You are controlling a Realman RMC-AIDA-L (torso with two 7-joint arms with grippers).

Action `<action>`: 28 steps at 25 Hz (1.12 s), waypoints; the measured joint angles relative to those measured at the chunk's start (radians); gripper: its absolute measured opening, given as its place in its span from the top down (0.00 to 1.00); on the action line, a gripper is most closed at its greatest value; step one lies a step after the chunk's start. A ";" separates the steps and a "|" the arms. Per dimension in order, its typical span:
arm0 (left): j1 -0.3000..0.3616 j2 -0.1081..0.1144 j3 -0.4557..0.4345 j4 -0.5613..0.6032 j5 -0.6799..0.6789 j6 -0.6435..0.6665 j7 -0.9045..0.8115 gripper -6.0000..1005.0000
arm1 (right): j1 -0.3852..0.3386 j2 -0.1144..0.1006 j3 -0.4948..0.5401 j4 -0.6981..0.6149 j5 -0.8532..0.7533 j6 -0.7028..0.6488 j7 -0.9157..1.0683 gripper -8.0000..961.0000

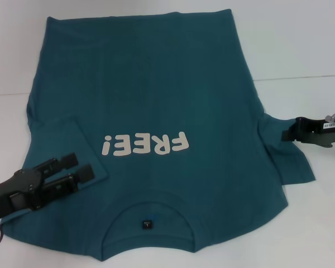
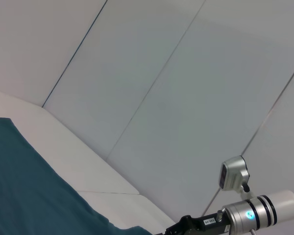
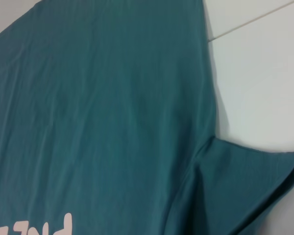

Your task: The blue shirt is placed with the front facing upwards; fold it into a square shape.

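Observation:
The blue shirt (image 1: 156,84) lies spread front up on the white table, its collar and black neck label (image 1: 147,224) nearest me. The white "FREE!" print (image 1: 145,145) reads upside down. The sleeve on my left (image 1: 67,139) is folded inward onto the body. My left gripper (image 1: 80,166) hovers open over that folded sleeve's corner, holding nothing. The other sleeve (image 1: 290,162) still sticks out sideways, and my right gripper (image 1: 287,133) sits at its upper edge. The right wrist view shows that sleeve (image 3: 235,191) with its outer edge curled up.
The white table (image 1: 301,44) extends right of the shirt, with a seam line (image 1: 301,78) across it. In the left wrist view the shirt's edge (image 2: 29,186), pale wall panels (image 2: 186,98) and the right arm (image 2: 245,215) appear.

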 joint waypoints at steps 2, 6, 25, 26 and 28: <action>0.001 0.000 0.000 0.000 0.000 0.000 0.000 0.12 | -0.003 -0.002 -0.001 -0.004 0.000 -0.002 0.000 0.93; 0.009 0.000 -0.001 0.000 0.000 0.000 0.000 0.12 | -0.015 -0.026 0.007 -0.023 0.001 -0.026 0.007 0.99; 0.041 0.000 -0.023 -0.002 -0.002 0.006 0.000 0.12 | 0.017 -0.085 0.008 -0.176 0.008 -0.173 0.091 0.99; 0.042 0.000 -0.026 -0.002 -0.002 0.006 0.000 0.12 | 0.028 -0.084 0.006 -0.179 0.007 -0.185 0.091 0.99; 0.041 0.000 -0.030 -0.002 -0.002 0.006 0.000 0.12 | 0.050 -0.081 0.005 -0.183 0.005 -0.208 0.091 0.99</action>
